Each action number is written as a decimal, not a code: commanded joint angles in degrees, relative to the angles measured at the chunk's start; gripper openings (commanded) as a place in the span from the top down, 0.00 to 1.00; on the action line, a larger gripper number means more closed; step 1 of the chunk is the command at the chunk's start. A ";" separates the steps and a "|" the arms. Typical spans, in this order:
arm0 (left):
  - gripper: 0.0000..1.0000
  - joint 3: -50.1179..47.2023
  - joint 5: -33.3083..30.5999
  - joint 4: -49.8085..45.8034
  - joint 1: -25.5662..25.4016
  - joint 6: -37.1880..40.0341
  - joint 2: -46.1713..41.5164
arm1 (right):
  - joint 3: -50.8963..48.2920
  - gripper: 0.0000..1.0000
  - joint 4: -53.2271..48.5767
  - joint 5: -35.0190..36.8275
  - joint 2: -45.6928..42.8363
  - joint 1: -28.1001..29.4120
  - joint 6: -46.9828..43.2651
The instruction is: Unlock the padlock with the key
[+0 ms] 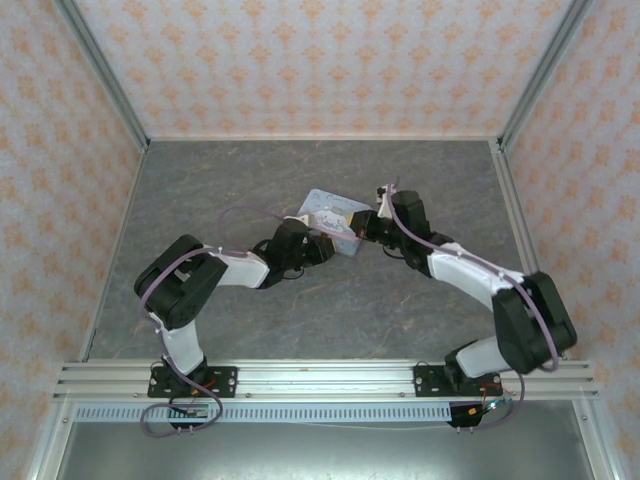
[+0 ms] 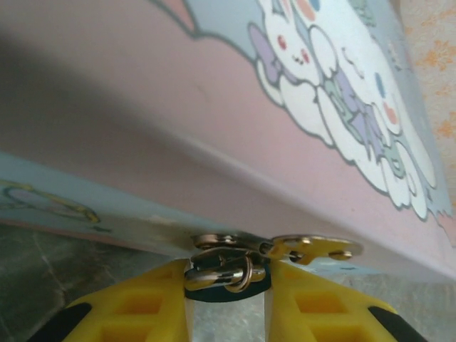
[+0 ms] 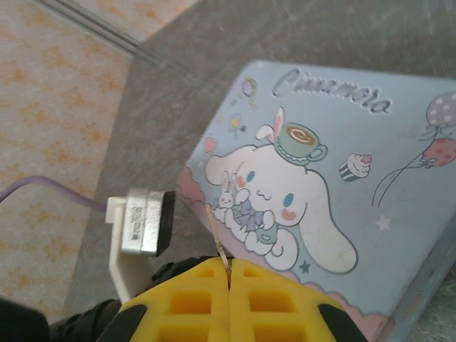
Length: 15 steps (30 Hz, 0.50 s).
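Two arms meeting at the tin

Both arms are reaching over the tabletop [image 1: 250,180] to the tin [image 1: 335,212], which is lying near its middle; the left fingers [image 2: 142,303] are open around the padlock [image 2: 228,293], about to close on its dark teal body; the padlock is sitting against the tin's side wall, its shackle and a metal ring just above the body; the right fingers [image 3: 185,299] are pressing together on the key [image 3: 217,235], a thin brass strip seen edge-on, sticking out over the tin's cartoon lid.

Lab booth: wallpapered walls [image 1: 300,60], aluminium rail [image 1: 330,378].
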 commanded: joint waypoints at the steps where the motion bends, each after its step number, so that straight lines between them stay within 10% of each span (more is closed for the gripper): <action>1: 0.73 0.79 1.50 -3.07 -0.64 -3.46 -3.43 | -5.47 1.00 -2.83 0.81 -5.07 0.13 -7.18; 15: 0.77 7.96 6.03 -18.01 -0.90 -11.06 -9.04 | -20.34 1.00 3.43 -1.15 -16.21 3.49 -17.05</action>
